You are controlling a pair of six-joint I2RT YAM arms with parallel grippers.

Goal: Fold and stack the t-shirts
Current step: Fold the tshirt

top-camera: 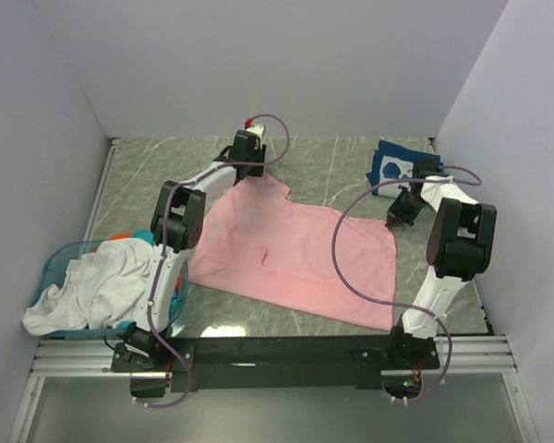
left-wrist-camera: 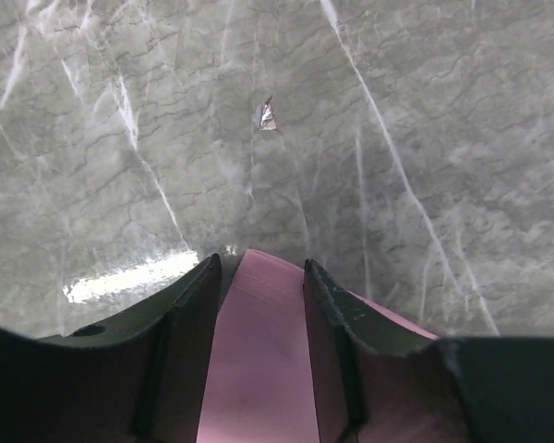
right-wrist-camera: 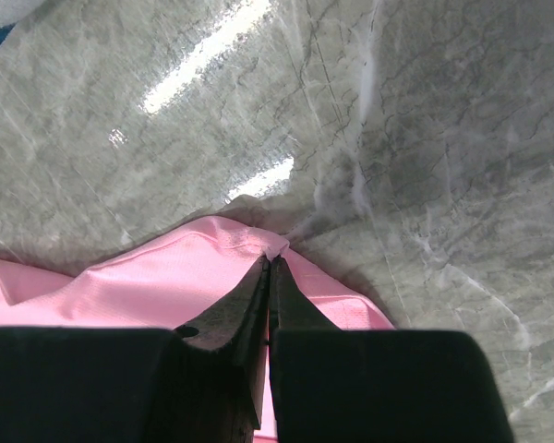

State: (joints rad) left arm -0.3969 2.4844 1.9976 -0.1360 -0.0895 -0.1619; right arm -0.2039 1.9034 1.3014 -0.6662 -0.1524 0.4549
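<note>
Top view: the pink t-shirt [top-camera: 295, 254] lies spread mid-frame on the marble table [top-camera: 332, 166]. The left gripper [top-camera: 247, 152] sits at its upper-left corner, the right gripper [top-camera: 402, 214] at its right edge. A folded navy t-shirt [top-camera: 395, 166] lies upper right. A white t-shirt [top-camera: 92, 291] fills the blue basket [top-camera: 60, 254] lower left.

Left wrist: the 2 fingers [left-wrist-camera: 189, 305] stand apart, pink cloth between them.

Right wrist: jaws pressed together, pinching the pink t-shirt's edge.

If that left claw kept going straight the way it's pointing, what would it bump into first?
Probably the bare marble table, just past the edge of the pink t-shirt that lies between the fingers of the left gripper; depth is unclear.
</note>
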